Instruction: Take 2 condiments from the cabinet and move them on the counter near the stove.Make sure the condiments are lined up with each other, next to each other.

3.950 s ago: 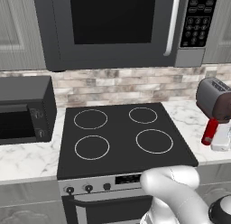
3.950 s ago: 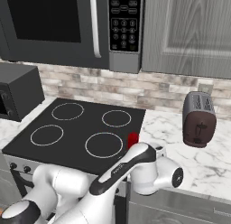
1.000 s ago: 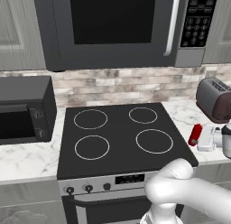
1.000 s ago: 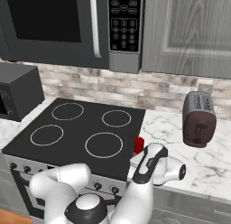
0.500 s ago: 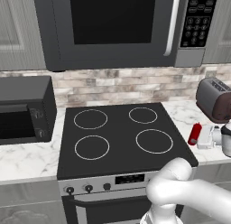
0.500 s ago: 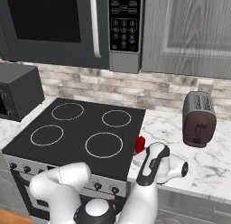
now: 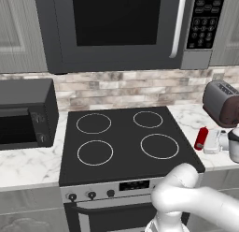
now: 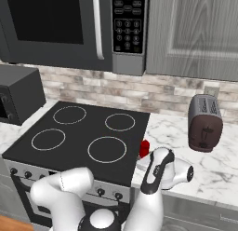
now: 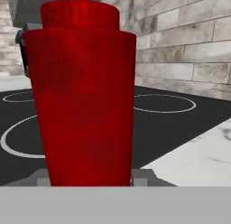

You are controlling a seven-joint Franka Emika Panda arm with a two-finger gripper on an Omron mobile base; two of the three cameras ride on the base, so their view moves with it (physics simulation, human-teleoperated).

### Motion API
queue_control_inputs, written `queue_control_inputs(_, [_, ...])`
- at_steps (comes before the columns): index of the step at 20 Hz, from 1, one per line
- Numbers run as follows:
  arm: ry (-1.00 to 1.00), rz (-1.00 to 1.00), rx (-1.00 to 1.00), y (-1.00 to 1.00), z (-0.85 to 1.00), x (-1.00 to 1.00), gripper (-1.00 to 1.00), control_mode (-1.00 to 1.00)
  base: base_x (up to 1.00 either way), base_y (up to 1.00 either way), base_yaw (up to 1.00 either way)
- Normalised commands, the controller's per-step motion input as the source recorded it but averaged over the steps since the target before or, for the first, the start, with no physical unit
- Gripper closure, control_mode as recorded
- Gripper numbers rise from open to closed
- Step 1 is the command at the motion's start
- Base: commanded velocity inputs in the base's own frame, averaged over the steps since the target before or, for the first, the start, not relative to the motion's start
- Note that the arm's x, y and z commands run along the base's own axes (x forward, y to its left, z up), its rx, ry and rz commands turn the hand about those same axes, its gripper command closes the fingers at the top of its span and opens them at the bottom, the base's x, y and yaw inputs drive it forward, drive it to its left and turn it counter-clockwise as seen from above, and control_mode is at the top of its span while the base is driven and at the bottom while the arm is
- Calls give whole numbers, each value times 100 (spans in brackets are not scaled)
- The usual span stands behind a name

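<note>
Gripper (image 7: 212, 141) is clamping the red bottle (image 7: 201, 138), standing it on the tabletop (image 7: 186, 118) at the stove's (image 7: 126, 140) 3 o'clock. Red bottle isn't placed yet, so I'm judging this roughly halfway.

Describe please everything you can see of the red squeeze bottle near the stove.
The red squeeze bottle is slim and all red, a body that looks like matte plastic with a ribbed red cap and nozzle on top. It stands upright, low over or on the white marble counter, just right of the black cooktop. The gripper is shut on it from the right side. The toaster stands behind it, apart.
</note>
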Motion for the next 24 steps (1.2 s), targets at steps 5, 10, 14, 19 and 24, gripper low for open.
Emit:
queue_control_inputs(5, [0, 0, 0, 0, -18, 0, -100, -100, 0, 0, 0])
queue_control_inputs(10, [0, 1, 0, 0, -3, 0, -100, -100, 0, 0, 0])
queue_control_inputs(14, [0, 1, 0, -4, 0, 0, -100, -100, 0, 0, 0])
queue_control_inputs(19, [0, 3, 0, -7, 2, -16, -100, -100, 0, 0, 0])
queue_control_inputs(24, [0, 2, 0, -20, 12, -32, -100, -100, 0, 0, 0])
